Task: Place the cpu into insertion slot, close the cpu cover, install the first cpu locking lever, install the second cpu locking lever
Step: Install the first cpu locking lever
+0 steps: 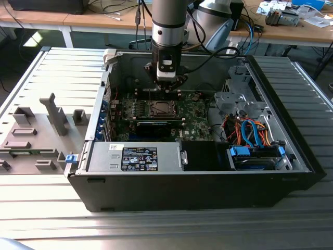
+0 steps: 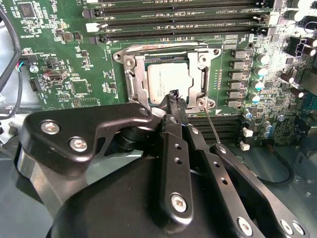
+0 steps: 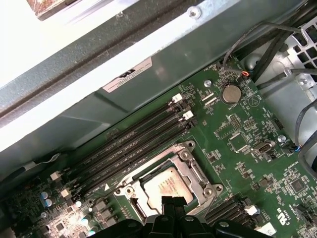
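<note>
We see the gripper [image 2: 173, 95] shut, its two fingers pressed together with nothing visible between them. Its tip hangs right over the near edge of the chip [image 2: 166, 82]. The chip already sits flat in the socket [image 2: 130, 62], directly below and just ahead of the gripper tip. The cover plate [image 2: 140, 74] appears to lie flat around it, with the chip's silvery top showing through the window. A thin metal rod [image 2: 213, 125] stands just beside the gripper fingers. It rises from the socket corner nearest them, and we take it for a locking lever that is not yet latched. The memory slots [image 2: 188, 20] run beyond the socket, on the far side from the gripper, on the green board [image 2: 74, 59].

We judge the chip to be light, thin and stiff, with a smooth metal top that would slip under a pinch from above. It is best held by two opposite edges and never pressed at an angle, since the contacts under it are delicate. The cover plate looks like thin, rigid sheet metal, so we would push on its solid band and not across the window. The lever looks like springy wire that will resist near its latch. We would bear on it close to its free end, where the closed tip has the most leverage and is least likely to slide off
</note>
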Action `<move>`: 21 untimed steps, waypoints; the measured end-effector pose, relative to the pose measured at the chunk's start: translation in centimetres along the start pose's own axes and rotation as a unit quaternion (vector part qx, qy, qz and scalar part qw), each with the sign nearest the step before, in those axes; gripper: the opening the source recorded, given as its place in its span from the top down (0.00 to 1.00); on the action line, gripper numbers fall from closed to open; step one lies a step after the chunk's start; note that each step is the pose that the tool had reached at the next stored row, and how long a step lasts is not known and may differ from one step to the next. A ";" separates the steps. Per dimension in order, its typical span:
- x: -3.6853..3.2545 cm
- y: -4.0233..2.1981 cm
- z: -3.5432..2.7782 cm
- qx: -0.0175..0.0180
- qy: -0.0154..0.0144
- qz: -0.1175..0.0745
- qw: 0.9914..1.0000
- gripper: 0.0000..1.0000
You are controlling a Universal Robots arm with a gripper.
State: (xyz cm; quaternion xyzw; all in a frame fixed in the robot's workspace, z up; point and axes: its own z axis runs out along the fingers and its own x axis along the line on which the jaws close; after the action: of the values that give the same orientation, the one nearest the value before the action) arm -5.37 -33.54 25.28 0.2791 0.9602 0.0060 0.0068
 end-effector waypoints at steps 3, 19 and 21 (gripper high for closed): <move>0.00 0.00 0.00 0.000 0.000 -0.003 1.000 0.89; 0.00 0.00 0.00 0.000 0.000 -0.018 1.000 0.89; 0.00 0.00 0.00 0.000 0.000 -0.019 1.000 0.89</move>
State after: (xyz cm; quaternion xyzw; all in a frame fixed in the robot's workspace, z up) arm -5.37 -33.54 25.28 0.2605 0.9654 0.0061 0.0067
